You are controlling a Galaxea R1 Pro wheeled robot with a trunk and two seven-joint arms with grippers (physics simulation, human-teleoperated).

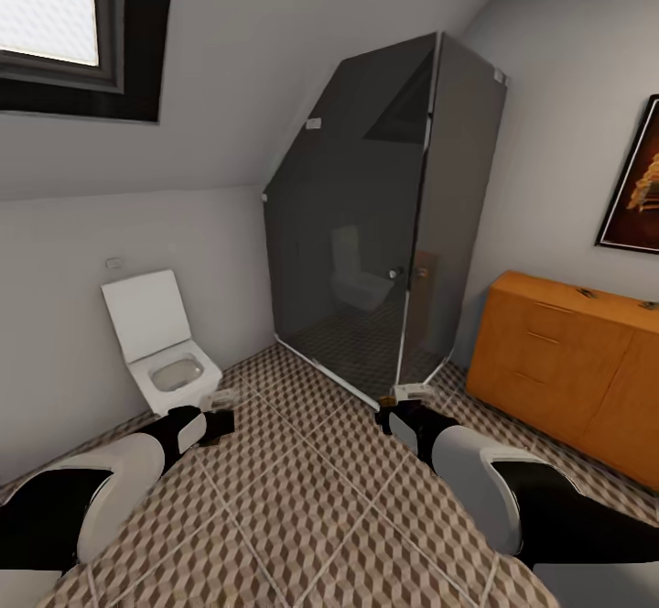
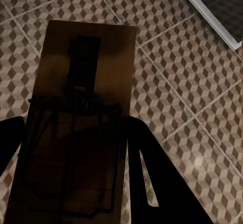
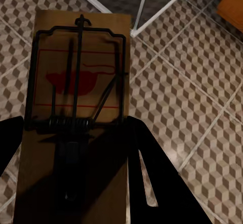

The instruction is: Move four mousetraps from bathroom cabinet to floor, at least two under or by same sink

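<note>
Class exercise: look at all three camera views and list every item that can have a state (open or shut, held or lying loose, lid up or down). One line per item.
Left hand: shut on a mousetrap, above the floor.
Right hand: shut on a second mousetrap, wire bar lying flat on the board.
Toilet: lid up.
Cabinet: drawers shut; small dark items on top.
Shower enclosure: glass door shut.

Brown-beige cube-patterned floor [image 1: 311,507], orange-brown cabinet [image 1: 558,361], white toilet [image 1: 165,352], brown mousetrap [image 3: 76,107] printed red.
</note>
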